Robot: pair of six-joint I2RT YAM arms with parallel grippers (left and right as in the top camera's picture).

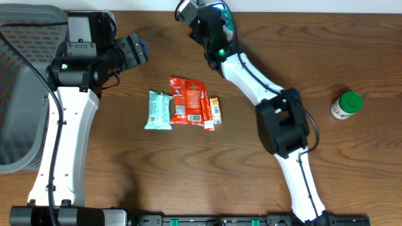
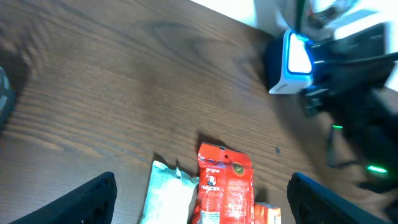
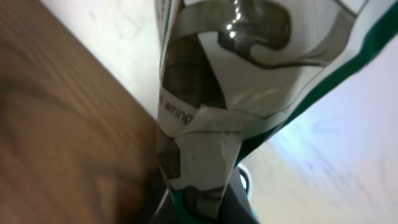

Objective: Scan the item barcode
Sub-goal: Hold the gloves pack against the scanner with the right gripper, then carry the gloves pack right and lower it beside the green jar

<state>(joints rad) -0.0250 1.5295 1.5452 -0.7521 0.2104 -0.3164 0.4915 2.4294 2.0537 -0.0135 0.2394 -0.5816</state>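
Note:
My right gripper (image 1: pixel 213 30) is at the table's far edge, shut on a white, grey and green packet (image 3: pixel 217 93) that fills the right wrist view, rising crumpled from the jaws (image 3: pixel 205 208). In the overhead view only a teal edge of the packet (image 1: pixel 227 24) shows. The scanner (image 2: pixel 295 61), a box with a lit blue-white window, stands just beside that gripper; overhead the scanner (image 1: pixel 186 10) lies to its left. My left gripper (image 1: pixel 135 50) hovers open and empty at the far left, its dark fingers (image 2: pixel 87 199) wide apart.
A pale teal packet (image 1: pixel 159 110), a red packet (image 1: pixel 188 100) and a small orange packet (image 1: pixel 215 110) lie side by side mid-table. A green-lidded bottle (image 1: pixel 347 105) stands at the right. A grey mesh basket (image 1: pixel 19 94) sits at the left edge.

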